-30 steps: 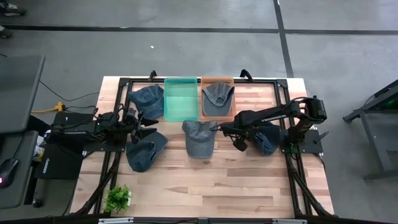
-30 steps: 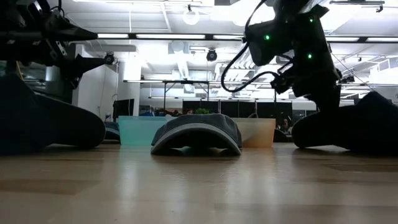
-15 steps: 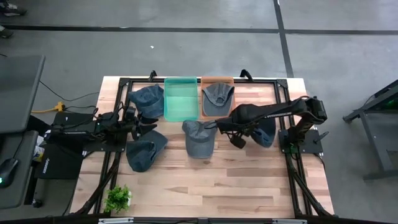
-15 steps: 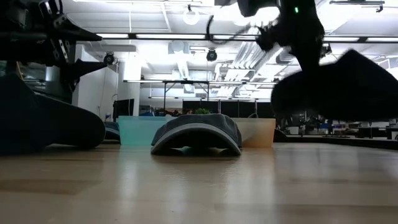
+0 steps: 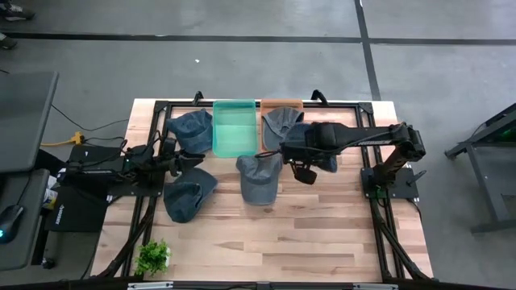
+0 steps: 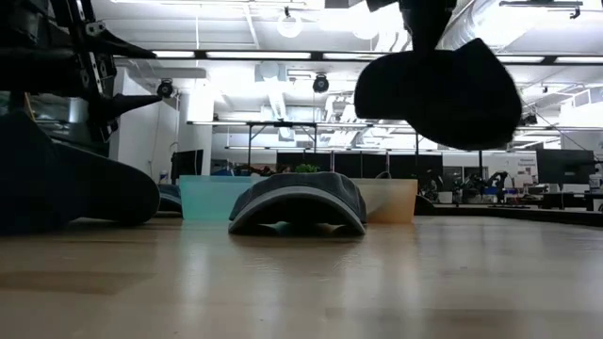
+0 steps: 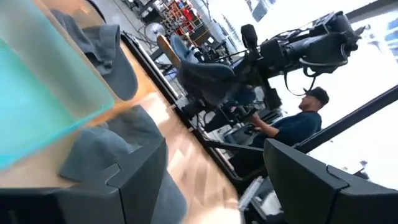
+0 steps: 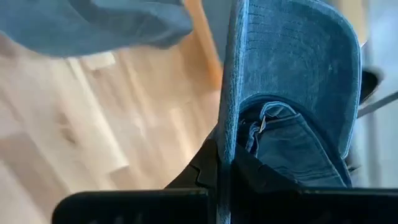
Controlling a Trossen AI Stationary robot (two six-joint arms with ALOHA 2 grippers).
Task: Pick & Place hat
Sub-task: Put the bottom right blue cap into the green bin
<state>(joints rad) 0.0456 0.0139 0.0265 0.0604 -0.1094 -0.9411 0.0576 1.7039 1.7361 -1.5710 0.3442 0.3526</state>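
My right gripper (image 5: 293, 159) is shut on a blue denim cap (image 5: 316, 147), held in the air beside the orange bin (image 5: 300, 103). The cap shows high up in the low view (image 6: 438, 89). The orange bin holds another cap (image 5: 282, 125). A cap (image 5: 258, 179) lies on its brim and crown at the table's middle. Two more caps (image 5: 190, 129) (image 5: 187, 198) lie at the left. My left gripper (image 5: 182, 161) is open and empty between those two, and shows open in its wrist view (image 7: 211, 186). My right gripper pinches the cap's brim at its edge (image 8: 227, 134) between its two fingers. The brim stands edge-on between the fingers. The cap is lifted clear of the table, and its crown (image 8: 292, 155) hangs beside the fingers.
An empty teal bin (image 5: 234, 129) stands left of the orange bin at the far edge. A small green plant (image 5: 153, 256) stands at the near left corner. A black frame runs round the table. A person (image 7: 292, 124) sits beyond the table's right side.
My right gripper has gone up and toward the table's left and far edge, toward the orange bin. It has lifted the blue cap clear of the table at the right. The cap now hangs high by the bin.
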